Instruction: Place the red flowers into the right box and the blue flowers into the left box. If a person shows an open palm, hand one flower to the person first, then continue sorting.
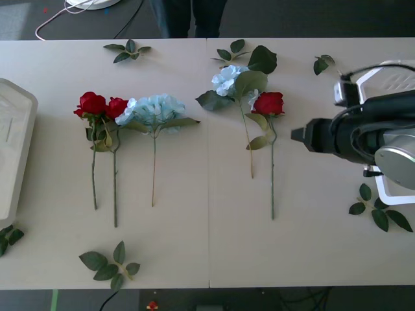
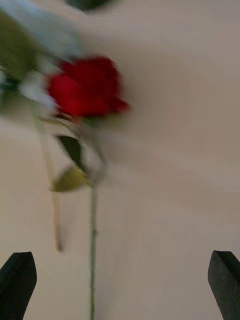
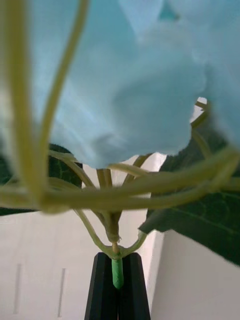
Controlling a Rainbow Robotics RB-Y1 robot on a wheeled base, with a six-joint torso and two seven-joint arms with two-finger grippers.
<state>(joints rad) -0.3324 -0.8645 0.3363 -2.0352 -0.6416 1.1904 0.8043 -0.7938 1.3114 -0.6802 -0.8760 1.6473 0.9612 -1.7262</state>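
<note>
The right gripper [image 2: 120,285], its black fingers spread wide, is being held over the beige table [image 1: 311,246], and the red artificial rose on a long green stem [image 1: 268,103] is lying just ahead of it, stem running lengthwise between the open fingers. A pale blue fabric flower [image 3: 125,75] is being clamped by its green stem in the closed left gripper [image 3: 117,285].

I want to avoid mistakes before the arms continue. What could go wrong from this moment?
1. The open right gripper faces the red rose, whose stem lies close beside the neighbouring stem; it may catch both.
2. The left gripper pinches only the thin stem of its blue flower over a white box; the flower might slip or twist.
</note>
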